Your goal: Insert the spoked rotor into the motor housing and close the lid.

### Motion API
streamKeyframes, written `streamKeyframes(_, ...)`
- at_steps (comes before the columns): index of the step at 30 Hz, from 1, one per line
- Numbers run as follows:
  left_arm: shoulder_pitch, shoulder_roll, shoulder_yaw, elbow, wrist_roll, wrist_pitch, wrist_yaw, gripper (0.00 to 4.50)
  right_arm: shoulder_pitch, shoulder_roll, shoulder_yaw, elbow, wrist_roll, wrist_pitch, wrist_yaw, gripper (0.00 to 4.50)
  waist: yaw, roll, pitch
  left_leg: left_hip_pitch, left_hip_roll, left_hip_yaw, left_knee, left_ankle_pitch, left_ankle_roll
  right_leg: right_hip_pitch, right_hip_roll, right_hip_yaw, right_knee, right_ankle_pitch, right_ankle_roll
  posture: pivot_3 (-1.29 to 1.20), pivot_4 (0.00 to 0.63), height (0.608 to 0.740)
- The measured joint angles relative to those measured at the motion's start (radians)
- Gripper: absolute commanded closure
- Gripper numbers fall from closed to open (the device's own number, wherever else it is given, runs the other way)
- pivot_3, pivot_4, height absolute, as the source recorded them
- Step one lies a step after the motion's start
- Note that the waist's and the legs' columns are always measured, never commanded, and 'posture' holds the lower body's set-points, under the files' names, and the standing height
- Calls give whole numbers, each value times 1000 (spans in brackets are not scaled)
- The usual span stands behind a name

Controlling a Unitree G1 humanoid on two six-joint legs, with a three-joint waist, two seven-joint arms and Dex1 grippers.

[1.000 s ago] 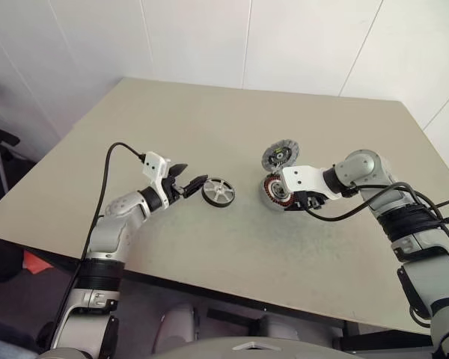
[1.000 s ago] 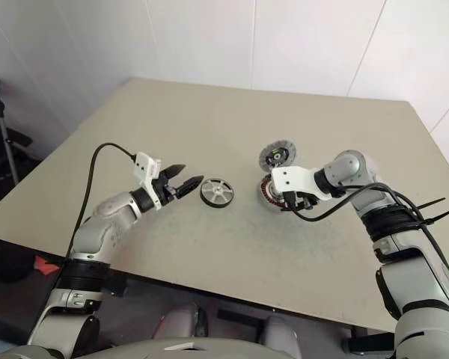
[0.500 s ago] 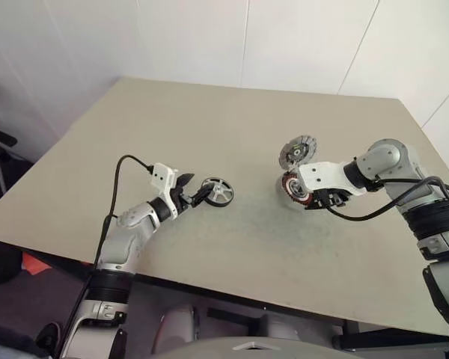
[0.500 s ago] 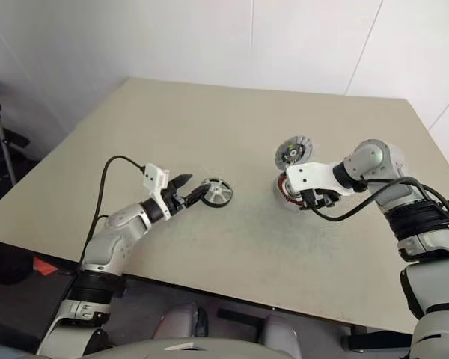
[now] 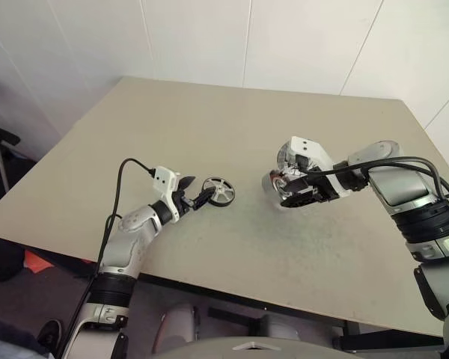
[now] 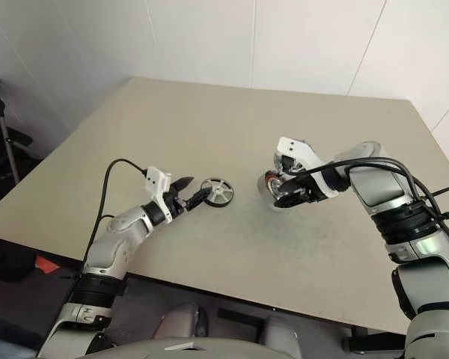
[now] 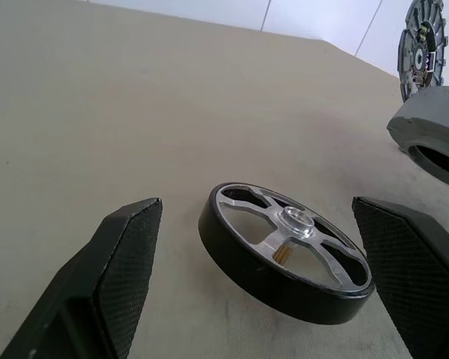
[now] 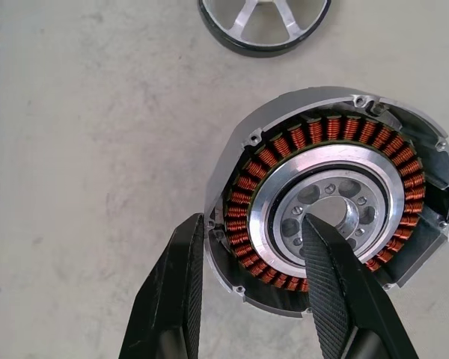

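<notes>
The spoked rotor, black-rimmed with silver spokes, lies flat on the table. My left gripper is level with it and open; its two fingers stand wide on either side of the rotor and touch nothing. To the right sits the motor housing, a grey cup with copper windings. My right gripper points down into it and is shut on its wall, one finger outside and the other on the hub. The lid stands upright on its hinge behind the housing.
The beige table stretches wide behind and between both arms. A black cable loops up from my left wrist. Cables hang off my right forearm. White walls stand behind the table.
My right wrist has rolled and lifted a little while staying on the housing, and now covers most of the lid from above. My left gripper sank slightly beside the rotor, then kept still.
</notes>
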Motion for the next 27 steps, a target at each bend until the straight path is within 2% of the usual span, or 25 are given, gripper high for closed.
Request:
streamKeyframes(8, -2, 5, 3, 0, 1, -2, 8, 198, -11, 2, 36, -14, 16, 93, -49, 2655, -2, 0, 0, 2, 0, 0, -4, 1, -3, 0, 0, 0, 0, 0, 0, 0, 0, 740)
streamKeyframes(16, -1, 9, 4, 0, 1, -6, 12, 198, 1, -27, 51, -175, 94, 183, -48, 2655, -1, 0, 0, 4, 0, 0, -4, 1, -3, 2, 0, 0, -1, 0, 0, 0, 0, 740)
streamKeyframes(27, -1, 12, 5, 0, 1, -16, 13, 198, 71, -25, 85, -145, 99, 131, -119, 2655, -2, -1, 0, 18, 0, 3, -13, 3, -12, 10, 0, 1, -3, 0, 1, 0, 0, 740)
